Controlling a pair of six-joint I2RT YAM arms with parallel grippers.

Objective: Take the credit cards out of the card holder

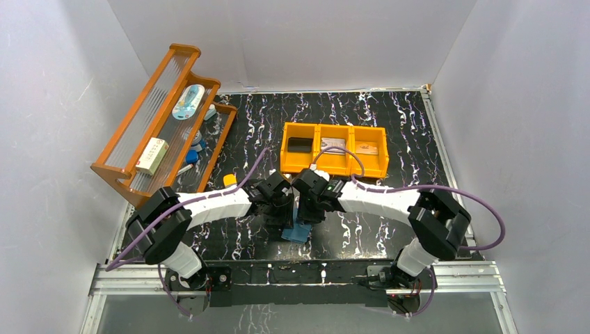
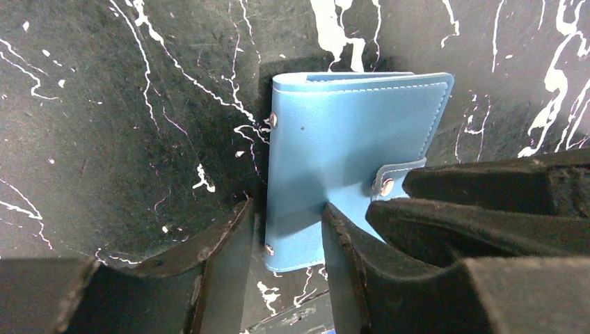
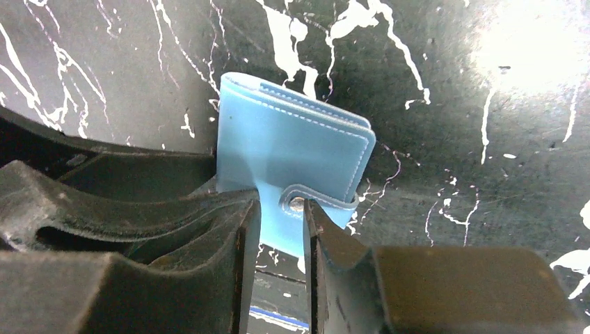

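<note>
Closed blue card holder (image 2: 348,132) on table (image 2: 104,125).
Right tool (image 3: 280,205) gapes around its snap tab (image 3: 316,195); left tool (image 2: 286,209) straddles one edge, grip unclear.

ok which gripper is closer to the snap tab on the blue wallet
Right. The right gripper has the snap tab of the card holder between its open fingers; the left gripper sits over the holder's other side, away from the tab.

Nothing can be read in any view. The pale box (image 1: 152,155) on the wooden rack (image 1: 182,50), left of the orange bin (image 1: 306,167), carries small dark print, too fine to make out. The card holder (image 2: 334,153) shows a plain blue cover.
</note>
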